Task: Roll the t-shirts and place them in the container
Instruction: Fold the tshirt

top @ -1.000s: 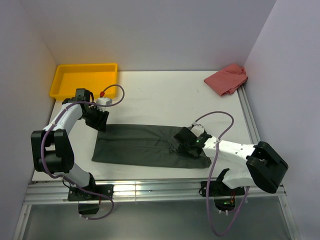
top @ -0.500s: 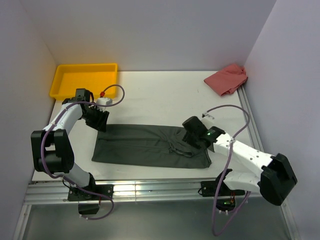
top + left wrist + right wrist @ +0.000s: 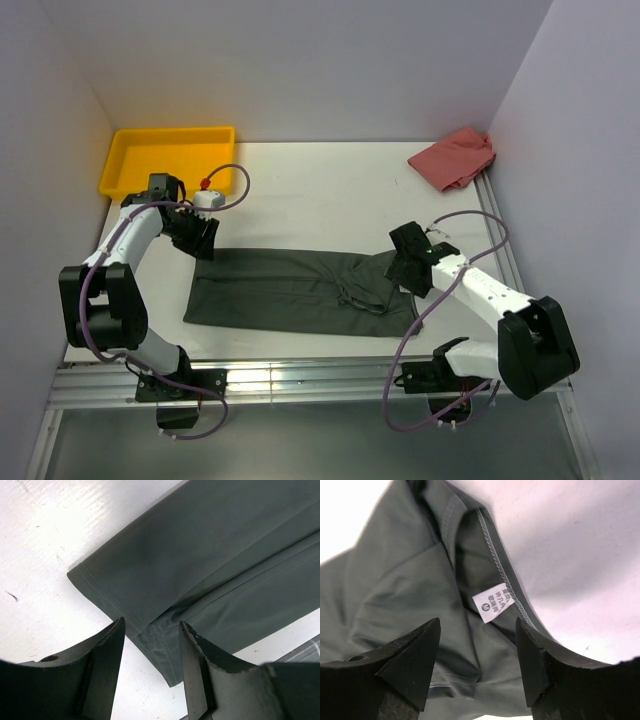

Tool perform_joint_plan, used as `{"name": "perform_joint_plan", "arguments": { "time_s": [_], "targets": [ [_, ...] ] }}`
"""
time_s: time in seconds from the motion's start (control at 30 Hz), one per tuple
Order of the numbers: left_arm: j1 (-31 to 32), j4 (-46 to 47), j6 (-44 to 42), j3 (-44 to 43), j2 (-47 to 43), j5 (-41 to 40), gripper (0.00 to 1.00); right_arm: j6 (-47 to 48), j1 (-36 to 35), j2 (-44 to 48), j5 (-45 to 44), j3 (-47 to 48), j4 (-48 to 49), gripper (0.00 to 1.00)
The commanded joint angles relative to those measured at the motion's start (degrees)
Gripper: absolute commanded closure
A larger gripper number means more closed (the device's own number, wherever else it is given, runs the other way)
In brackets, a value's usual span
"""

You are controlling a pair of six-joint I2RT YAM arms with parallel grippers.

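**Hanging both tools over the two ends of a folded t-shirt (image 3: pixel 290 290)**

Lying flat on the white counter (image 3: pixel 330 190), toward its near edge, folded into a long dark grey band. Running its long axis left to right with a slight slant, pointing the hem end left and the neck end right. Showing stitched hem layers stacked one on another at the left corner in the left wrist view. Showing the neck seam and a small white label (image 3: pixel 493 602) in the right wrist view, with the cloth bunching a little around them.

Poising the left tool (image 3: pixel 151 625) close over the far left hem corner, holding its fingers apart and clamping nothing. Poising the right tool (image 3: pixel 477 622) over the neck end, spreading its fingers wide on either side of the label and gripping nothing.

Sitting well apart from the shirt: a yellow tray (image 3: pixel 165 160) at the far left corner and a crumpled pink cloth (image 3: pixel 455 158) at the far right corner.
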State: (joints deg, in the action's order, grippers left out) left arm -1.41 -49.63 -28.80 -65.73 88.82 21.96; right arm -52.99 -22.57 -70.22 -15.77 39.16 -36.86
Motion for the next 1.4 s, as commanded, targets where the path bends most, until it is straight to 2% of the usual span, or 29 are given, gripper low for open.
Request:
{"name": "perform_joint_plan", "arguments": {
  "time_s": [0.0,0.27,0.47,0.53,0.57,0.6,0.67,0.7,0.73,0.8,1.03,1.37],
  "targets": [
    [0.3,-0.8,-1.9,-1.8,-2.6,3.1,0.47,2.9,0.5,-1.7,1.5,-0.5,0.9,0.31],
    [0.3,-0.6,-2.8,-1.1,-3.3,4.3,0.47,1.8,0.5,-5.9,1.8,-0.9,0.6,0.30],
    [0.3,-0.8,-3.3,-1.3,-3.7,4.9,0.47,2.3,0.5,-11.1,3.0,0.1,1.8,0.33],
    [0.3,-0.7,-3.5,-1.2,-3.9,4.9,0.47,2.3,0.5,-12.6,3.4,0.4,2.1,0.37],
    [0.3,-0.8,-3.4,-1.2,-4.0,5.2,0.47,2.4,0.5,-13.0,3.7,0.4,3.0,0.40],
    [0.3,-0.7,-3.4,-1.2,-4.2,5.3,0.47,2.5,0.5,-13.4,4.2,0.4,3.5,0.49],
    [0.3,-0.9,-3.5,-1.4,-4.1,5.4,0.47,2.5,0.5,-14.7,4.5,0.6,4.1,0.59],
    [0.3,-1.0,-3.5,-1.4,-4.0,5.5,0.47,2.5,0.5,-15.6,4.3,1.0,4.0,0.72],
    [0.3,-1.0,-3.5,-1.4,-4.0,5.4,0.47,2.6,0.5,-16.0,4.1,1.4,3.9,0.78],
    [0.3,-0.9,-3.5,-1.4,-4.0,5.4,0.47,2.6,0.5,-17.0,3.6,2.1,3.2,0.84],
    [0.3,-0.9,-3.5,-1.8,-3.5,5.1,0.47,5.5,2.7,-20.2,0.8,8.5,-0.8,0.86],
    [0.3,-0.5,-2.7,-2.6,-1.5,4.8,0.47,14.4,16.6,-21.6,-4.7,17.1,-7.0,0.86]
  ]
}}
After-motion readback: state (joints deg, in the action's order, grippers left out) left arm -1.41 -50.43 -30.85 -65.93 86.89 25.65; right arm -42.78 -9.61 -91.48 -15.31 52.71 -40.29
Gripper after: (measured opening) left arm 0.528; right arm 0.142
